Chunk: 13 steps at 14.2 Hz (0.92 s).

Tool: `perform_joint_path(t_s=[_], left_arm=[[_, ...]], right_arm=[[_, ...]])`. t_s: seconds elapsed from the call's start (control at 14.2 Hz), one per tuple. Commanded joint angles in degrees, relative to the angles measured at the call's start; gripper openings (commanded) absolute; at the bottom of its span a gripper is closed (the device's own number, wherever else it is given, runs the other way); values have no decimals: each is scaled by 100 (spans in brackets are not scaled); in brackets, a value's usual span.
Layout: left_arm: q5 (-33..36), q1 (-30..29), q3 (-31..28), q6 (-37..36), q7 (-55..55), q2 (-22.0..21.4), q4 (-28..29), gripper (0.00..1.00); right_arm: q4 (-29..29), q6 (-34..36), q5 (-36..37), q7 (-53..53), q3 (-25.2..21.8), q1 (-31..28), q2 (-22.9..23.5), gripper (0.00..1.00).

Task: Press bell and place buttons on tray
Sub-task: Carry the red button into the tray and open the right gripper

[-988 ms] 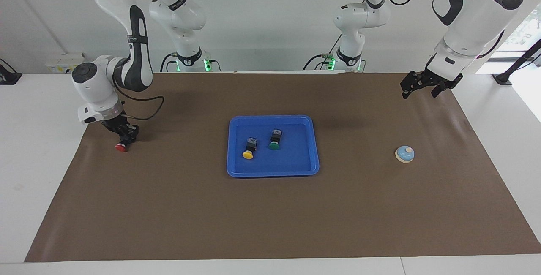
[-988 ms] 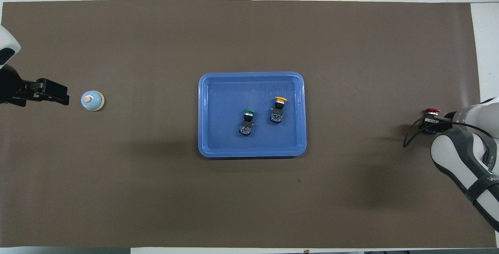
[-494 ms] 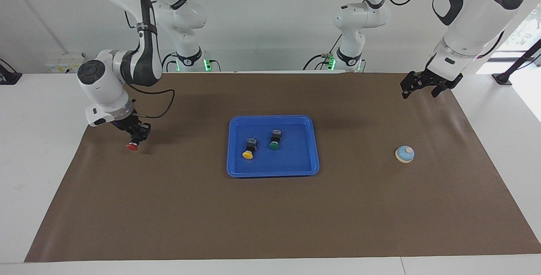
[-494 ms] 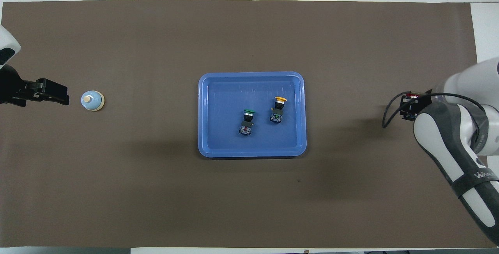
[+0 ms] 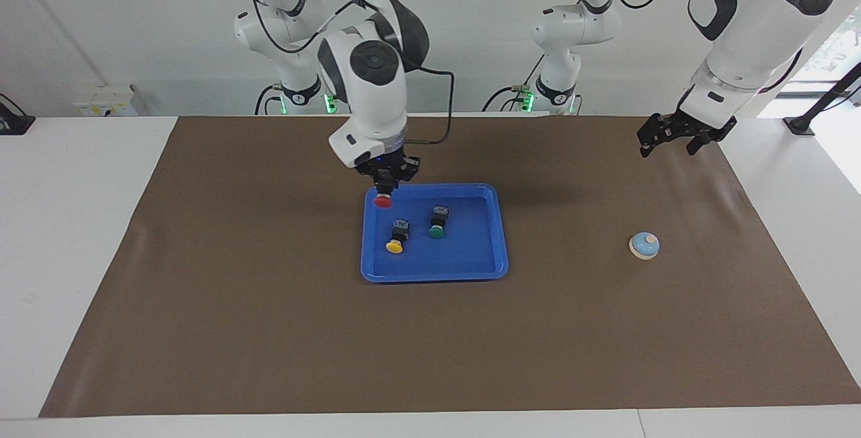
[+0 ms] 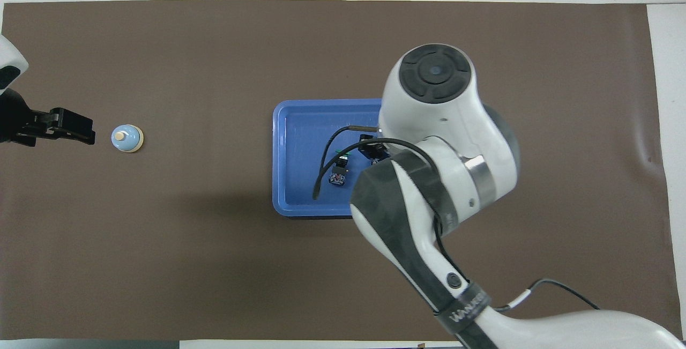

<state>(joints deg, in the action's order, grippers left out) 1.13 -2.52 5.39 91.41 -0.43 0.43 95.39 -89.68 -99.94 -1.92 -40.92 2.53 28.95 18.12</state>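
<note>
The right hand (image 5: 385,186) grips the round-capped red button (image 5: 383,201) over the glossy blue plastic tray (image 5: 499,236), where the yellow button (image 5: 395,246) and green button (image 5: 436,231) lie. The left hand (image 5: 668,140) waits spread open, apart from the domed light-blue bell (image 5: 644,245) toward the left arm's end from the tray

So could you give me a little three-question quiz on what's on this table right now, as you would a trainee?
1. True or false: the red button is lying on the brown mat.
2. How many buttons already lie in the blue tray? A) one B) two C) three
3. Fill in: the bell sits toward the ____ arm's end of the table.

Key
1. False: the right hand holds it over the tray's right side.
2. B: the yellow button and the green button.
3. Left; the left hand waits open over the mat nearby.
</note>
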Motion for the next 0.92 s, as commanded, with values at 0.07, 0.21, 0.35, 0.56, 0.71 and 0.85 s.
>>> perform_joint_path(t_s=[0.07,0.21,0.35,0.56,0.71,0.85], left_arm=[[-8,-3,-21,0,34,-95,59,100],[-8,-3,-21,0,34,-95,59,100],[-8,-3,-21,0,34,-95,59,100],[-8,-3,-21,0,34,-95,59,100],[-8,-3,-21,0,34,-95,59,100],[-8,-3,-21,0,34,-95,59,100]], right_arm=[[1243,-224,-124,-391,-59,725,1431,0],[1208,-464,-115,-382,-51,883,1519,0],[1103,-665,-36,-181,-51,1068,1651,0],[708,-947,-124,383,-51,1095,1625,0],[584,-1176,-141,365,-51,1104,1607,0],[584,-1203,-142,304,-51,1104,1625,0]])
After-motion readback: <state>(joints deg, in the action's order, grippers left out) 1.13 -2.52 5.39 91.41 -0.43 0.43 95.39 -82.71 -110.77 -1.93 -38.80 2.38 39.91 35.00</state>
